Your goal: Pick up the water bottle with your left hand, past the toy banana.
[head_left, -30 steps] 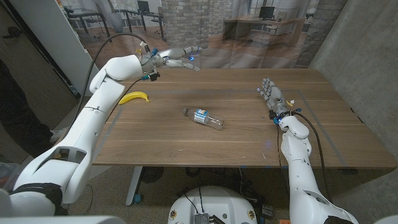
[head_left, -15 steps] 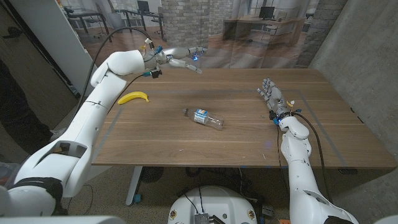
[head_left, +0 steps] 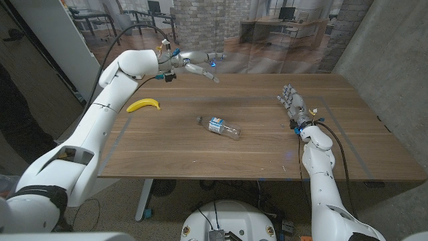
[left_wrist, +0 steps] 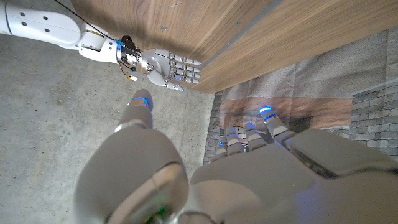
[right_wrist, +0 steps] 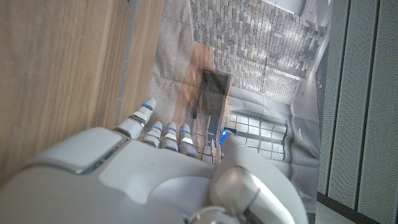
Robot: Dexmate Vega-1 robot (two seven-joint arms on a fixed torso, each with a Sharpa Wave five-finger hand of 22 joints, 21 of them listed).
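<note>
Two hands are seen over the wooden table point(head_left: 267, 144), and nothing is held by either. The left hand point(head_left: 197, 65) is raised above the table's far left edge, fingers extended and apart, pointing right. The water bottle point(head_left: 219, 127) lies on its side near the table's middle, well apart from that hand and nearer to the robot. The toy banana point(head_left: 144, 104) lies to the left of the bottle, near the left edge. The right hand point(head_left: 292, 104) is held at the right side of the table, fingers straight and close together, pointing away from the robot.
</note>
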